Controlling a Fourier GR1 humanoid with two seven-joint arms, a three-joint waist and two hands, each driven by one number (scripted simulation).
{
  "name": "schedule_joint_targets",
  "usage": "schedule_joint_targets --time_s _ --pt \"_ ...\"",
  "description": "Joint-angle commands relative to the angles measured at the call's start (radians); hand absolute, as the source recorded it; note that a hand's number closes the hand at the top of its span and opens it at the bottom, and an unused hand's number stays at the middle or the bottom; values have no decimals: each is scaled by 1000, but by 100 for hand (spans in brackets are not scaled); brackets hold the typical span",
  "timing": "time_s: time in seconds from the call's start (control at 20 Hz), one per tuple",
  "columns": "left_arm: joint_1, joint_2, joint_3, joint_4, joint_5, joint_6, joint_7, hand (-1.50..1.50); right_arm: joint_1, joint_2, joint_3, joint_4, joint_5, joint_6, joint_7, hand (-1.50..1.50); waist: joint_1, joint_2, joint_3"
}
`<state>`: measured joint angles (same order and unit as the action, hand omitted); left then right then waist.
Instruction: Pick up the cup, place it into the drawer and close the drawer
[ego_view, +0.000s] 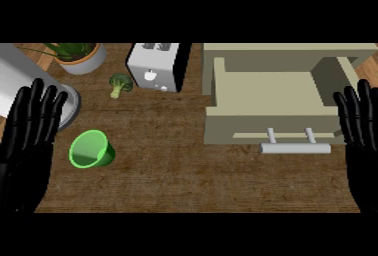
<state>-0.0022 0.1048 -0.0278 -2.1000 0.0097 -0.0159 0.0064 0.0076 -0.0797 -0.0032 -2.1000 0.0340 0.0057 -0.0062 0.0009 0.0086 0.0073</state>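
One bright green, smooth-walled tapered cup (91, 149) sits on the brown, wood-grained desk (184, 182) in the left half of the view. Its round mouth is tipped toward the upper left, so the inside shows. It lies just beside the left robot hand (29, 131) without touching it, and well apart from the drawer.

One beige, box-shaped drawer (221, 95) stands pulled out at the right, its top open and its flat walls matte. On its front is one pale grey bar handle (295, 148) carried on two short posts. Behind the drawer is the beige cabinet top (288, 49) of the same plain finish.

Two black robot hands show, one at each side edge. The left one is at the left edge with its fingers straight, spread apart and pointing up, holding nothing. The right robot hand (359, 131) is at the right edge, beside the drawer's right wall, with its fingers likewise straight and apart and nothing in them.

Along the far side of the desk are one white and silver boxy toaster (153, 67) with two slots on top, one small green broccoli floret (120, 84) with a knobbly head, and one leafy green plant in a round grey pot (80, 59). One large pale grey rounded object (22, 70) lies at the far left, partly hidden behind the left robot hand; what it is cannot be told.
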Motion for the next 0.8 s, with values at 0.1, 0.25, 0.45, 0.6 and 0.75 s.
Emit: schedule_joint_targets --time_s 0.1,0.25,0.45,0.6,0.75 --pt "35 99 118 -12 201 -173 -25 -150 -22 17 7 28 1 1 -34 -150 3 -9 -8" --pt "75 204 227 68 382 -360 -133 -150 -78 -32 -68 7 -77 31 16 -150 7 -9 -9" --pt "109 133 248 199 537 -304 24 -150 -41 -49 39 27 -76 103 127 -150 5 -8 -8" --pt "36 173 299 351 564 -372 -16 -150 -145 -54 11 118 -92 104 148 -150 3 -7 -8" --pt "21 160 278 417 500 -383 -35 -150 -226 -35 -3 218 -79 86 118 -150 5 -7 -8"
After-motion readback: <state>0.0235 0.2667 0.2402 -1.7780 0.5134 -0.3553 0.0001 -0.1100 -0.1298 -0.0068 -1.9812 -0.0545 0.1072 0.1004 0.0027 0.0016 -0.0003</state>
